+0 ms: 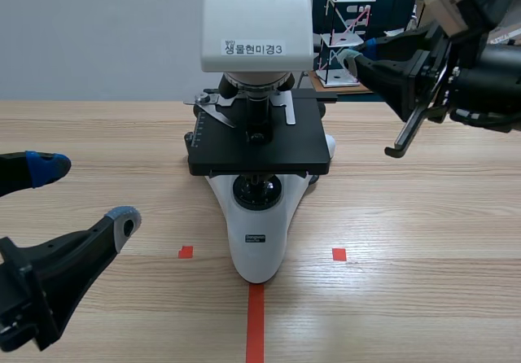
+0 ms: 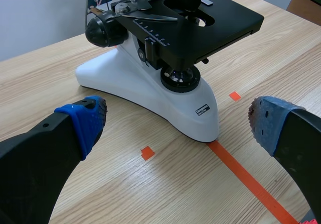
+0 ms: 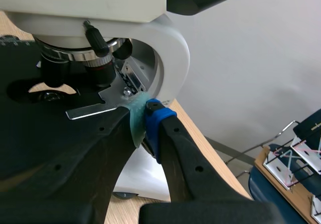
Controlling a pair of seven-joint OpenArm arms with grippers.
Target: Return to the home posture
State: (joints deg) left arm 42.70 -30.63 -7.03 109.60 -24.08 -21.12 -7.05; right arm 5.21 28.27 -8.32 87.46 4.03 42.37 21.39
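Observation:
A white microscope with a black stage stands at the table's middle. My left gripper hovers low at the near left, open, with nothing between its fingers; in the left wrist view the left gripper frames the microscope base ahead of it. My right gripper is raised at the upper right, shut on nothing, pointing toward the microscope's arm. In the right wrist view the right gripper has its pads together close to the curved white arm and the objective lenses.
Behind the table at the back right stands a rack of white wire-frame models, also seen past the right gripper as the rack. Orange-red tape marks lie on the wooden table near the microscope's foot.

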